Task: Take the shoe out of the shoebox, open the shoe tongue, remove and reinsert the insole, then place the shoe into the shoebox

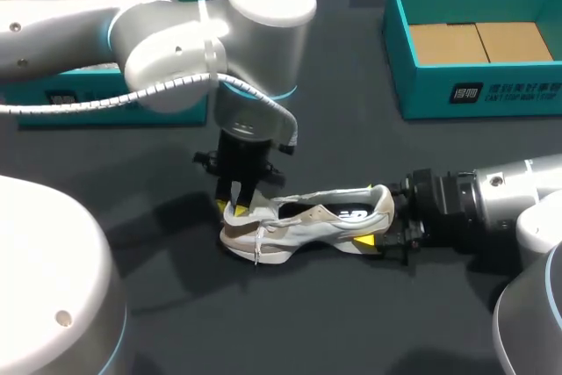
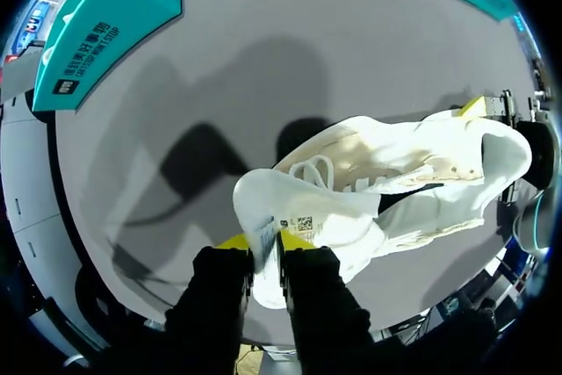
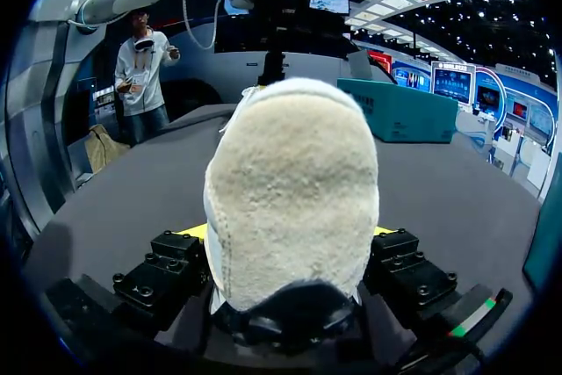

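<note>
Lying at the far left corner: a second teal box (image 1: pixel 53 98), partly hidden under the left arm (image 1: pixel 176 32); whether it is a lid or a tray cannot be told.
Left arm: comes in from the table's left edge and turns straight down over the toe end of the shoe.
Left gripper (image 1: pixel 235 208): points down, its yellow tips pressed on both faces of the tongue (image 2: pixel 285 208), pinching it just above the toe.
Tongue: white with a printed label, drawn forward and up out of the shoe opening, away from the laces (image 2: pixel 312 169).
Shoe (image 1: pixel 307 221): pale cream and white, upright on its sole about mid-table, well apart from both boxes, toe toward the left edge, heel toward the right edge; its opening gapes behind the lifted tongue.
Table (image 1: pixel 334 322): dark grey, carrying the shoe and both boxes.
Right gripper (image 1: pixel 378 215): lies low and level at the heel, one yellow-tipped finger on each side of it, clamped on the shoe; in the right wrist view the cream heel (image 3: pixel 290 182) fills the space between the fingers.
Right arm (image 1: pixel 500 191): comes in from the right edge, nearly flat over the table.
Shoebox (image 1: pixel 474 94): teal, open, at the far right corner, with brown cardboard (image 1: pixel 479 41) on its floor and no shoe inside.
</note>
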`<state>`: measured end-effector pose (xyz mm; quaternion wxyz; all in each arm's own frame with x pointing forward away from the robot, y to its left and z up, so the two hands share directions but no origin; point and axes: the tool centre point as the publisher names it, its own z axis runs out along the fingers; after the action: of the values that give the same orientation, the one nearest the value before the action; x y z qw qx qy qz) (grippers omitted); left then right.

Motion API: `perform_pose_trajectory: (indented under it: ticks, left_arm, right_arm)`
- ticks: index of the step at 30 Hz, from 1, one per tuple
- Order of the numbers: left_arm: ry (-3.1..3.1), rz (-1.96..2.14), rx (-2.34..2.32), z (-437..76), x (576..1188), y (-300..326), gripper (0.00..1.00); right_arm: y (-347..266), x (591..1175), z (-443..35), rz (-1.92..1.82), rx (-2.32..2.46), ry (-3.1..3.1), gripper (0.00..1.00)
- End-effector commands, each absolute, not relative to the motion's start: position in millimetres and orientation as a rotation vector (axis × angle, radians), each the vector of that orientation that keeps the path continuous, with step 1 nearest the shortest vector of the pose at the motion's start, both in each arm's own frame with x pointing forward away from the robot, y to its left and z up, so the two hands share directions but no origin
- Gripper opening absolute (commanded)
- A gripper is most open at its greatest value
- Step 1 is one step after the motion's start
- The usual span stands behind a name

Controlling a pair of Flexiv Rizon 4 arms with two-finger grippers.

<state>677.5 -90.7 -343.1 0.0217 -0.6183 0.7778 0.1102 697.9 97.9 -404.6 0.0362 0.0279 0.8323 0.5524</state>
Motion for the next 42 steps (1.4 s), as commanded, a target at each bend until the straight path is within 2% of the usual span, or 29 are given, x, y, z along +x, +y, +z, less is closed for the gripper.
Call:
perform_pose_trajectory:
  ticks: [1,8,22,37,42]
  left_arm:
    - [2.414,0.327,-1.912,-343.7,674.3,-80.3,0.29]
    - [2.400,0.336,-1.892,-343.7,674.8,-70.2,0.42]
    - [2.466,0.052,-1.862,-284.6,687.5,-81.7,0.46]
    - [2.653,-0.247,-1.586,-226.8,703.8,-146.7,0.53]
    - [2.797,-0.323,-1.409,-209.1,702.3,-169.5,0.50]
  right_arm:
    - [96.8,697.3,-404.8,1.692,0.088,2.557,0.00]
    - [96.8,697.3,-404.8,1.692,0.088,2.557,0.00]
    - [96.8,697.3,-404.8,1.692,0.088,2.557,0.00]
    - [96.8,697.3,-404.8,1.692,0.088,2.557,0.00]
    - [96.8,697.3,-404.8,1.692,0.088,2.557,0.00]
